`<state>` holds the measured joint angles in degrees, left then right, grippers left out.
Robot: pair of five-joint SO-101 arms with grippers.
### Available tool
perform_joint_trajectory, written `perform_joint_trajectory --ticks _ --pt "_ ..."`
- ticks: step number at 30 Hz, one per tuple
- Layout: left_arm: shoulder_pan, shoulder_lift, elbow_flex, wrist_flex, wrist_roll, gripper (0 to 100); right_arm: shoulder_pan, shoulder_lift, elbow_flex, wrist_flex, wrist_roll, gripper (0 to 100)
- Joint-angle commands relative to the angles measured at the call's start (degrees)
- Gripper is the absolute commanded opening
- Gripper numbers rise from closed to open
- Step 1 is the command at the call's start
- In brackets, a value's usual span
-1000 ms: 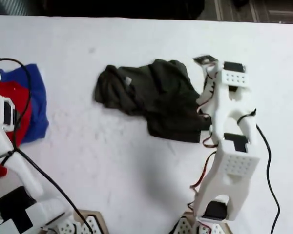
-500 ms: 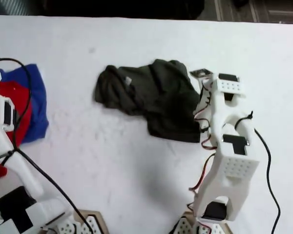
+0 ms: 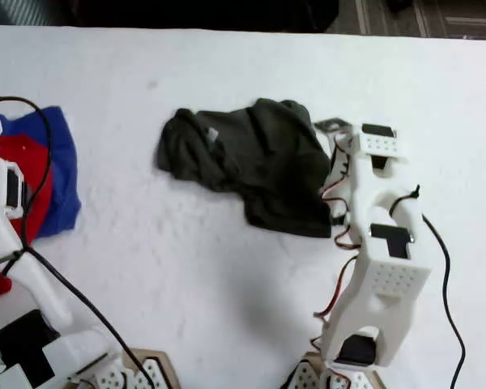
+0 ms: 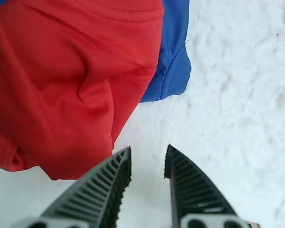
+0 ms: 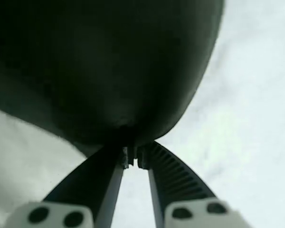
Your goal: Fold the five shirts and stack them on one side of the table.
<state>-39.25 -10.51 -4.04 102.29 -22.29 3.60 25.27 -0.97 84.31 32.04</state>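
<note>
Currently, the dark green shirt (image 3: pixel 251 166) is seen crumpled near the middle of the counter (image 3: pixel 186 267), toward the far edge. Its edge is pinched by the right end effector (image 5: pixel 131 159), fingers closed on the fabric. The red shirt (image 4: pixel 71 76) is laid over the blue shirt (image 4: pixel 173 52) at the left edge. The left end effector (image 4: pixel 147 164) is held just beside them, jaws parted over the counter.
</note>
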Motion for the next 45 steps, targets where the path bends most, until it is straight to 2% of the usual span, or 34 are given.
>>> perform_joint_trajectory --ticks 1,6,13,21,26,33,36,40,45 --pt "0.6 -2.3 -0.8 -0.2 0.0 14 -1.6 -10.7 -2.5 5.9 2.3 1.8" --pt "0.7 -2.4 -0.8 -0.2 0.0 14 -3.6 -23.4 -7.8 14.0 2.8 1.8" --pt "0.7 -2.4 -2.0 -0.2 0.0 14 -6.9 -38.5 -16.4 14.0 2.8 1.8" --pt "2.5 -2.4 -10.9 0.0 -0.1 14 -14.0 -46.2 -33.8 13.7 2.5 1.9" --pt "6.0 -2.4 -13.3 0.0 -0.1 14 -18.2 -46.2 -45.8 4.6 2.7 1.9" --pt "10.4 -7.5 -12.9 0.0 0.0 14 -19.8 -45.1 -46.2 -19.4 2.9 1.9" --pt "13.3 -11.2 -12.8 0.0 0.0 14 -22.0 -43.0 -46.8 -26.3 4.7 1.9" --pt "17.2 -13.1 -12.7 0.0 0.2 14 -26.7 -42.3 -46.7 -26.0 9.8 1.9" --pt "21.4 -13.1 -8.3 -0.4 -0.1 14 -26.2 -42.4 -46.8 -14.7 9.8 1.9"
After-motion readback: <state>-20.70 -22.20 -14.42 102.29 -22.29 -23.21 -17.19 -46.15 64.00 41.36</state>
